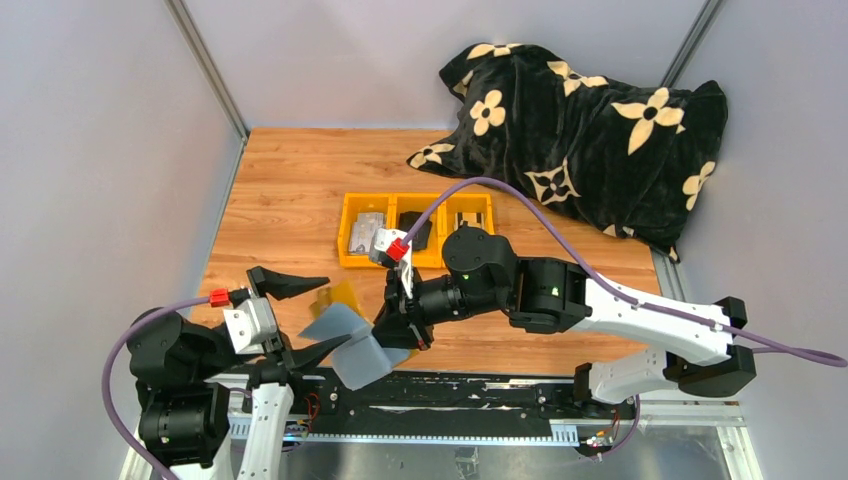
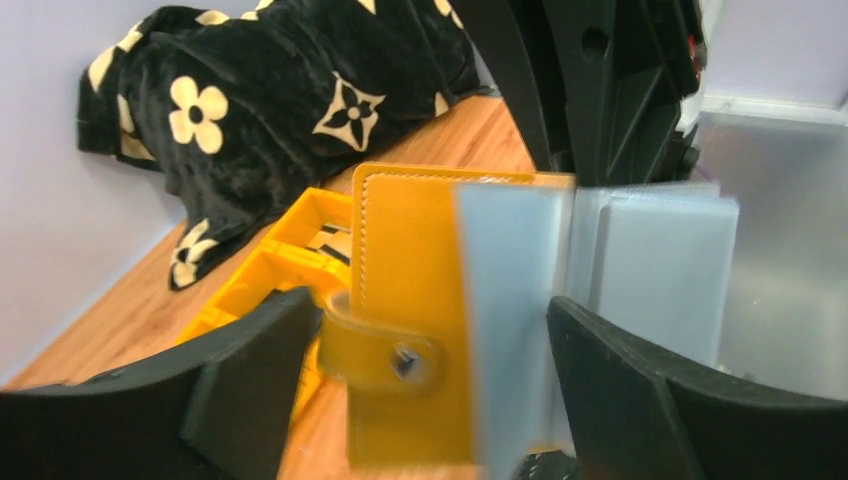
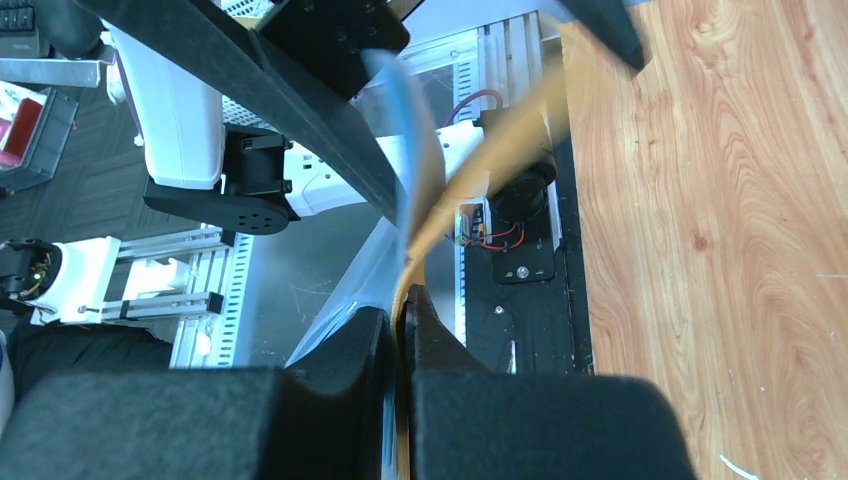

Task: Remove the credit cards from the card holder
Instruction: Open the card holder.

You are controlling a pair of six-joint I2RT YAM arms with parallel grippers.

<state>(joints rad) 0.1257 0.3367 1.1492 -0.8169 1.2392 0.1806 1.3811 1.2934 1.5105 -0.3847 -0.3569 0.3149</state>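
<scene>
Right hand (image 1: 403, 330) pinches the small mustard-yellow folding card holder (image 1: 352, 348) above the wooden surface's (image 1: 300, 180) near edge.
The left hand (image 1: 308, 318) is wide, a finger each side of its grey-blue leaves. Behind sit a yellow plastic tray (image 1: 344, 240), then a black flowered blanket (image 1: 580, 130).

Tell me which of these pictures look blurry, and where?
Top external view: evenly lit, sharp except for the smeared card holder. Left wrist view: the card holder is smeared, the left gripper soft. Right wrist view: the right gripper is out of focus, the table crisp.
</scene>
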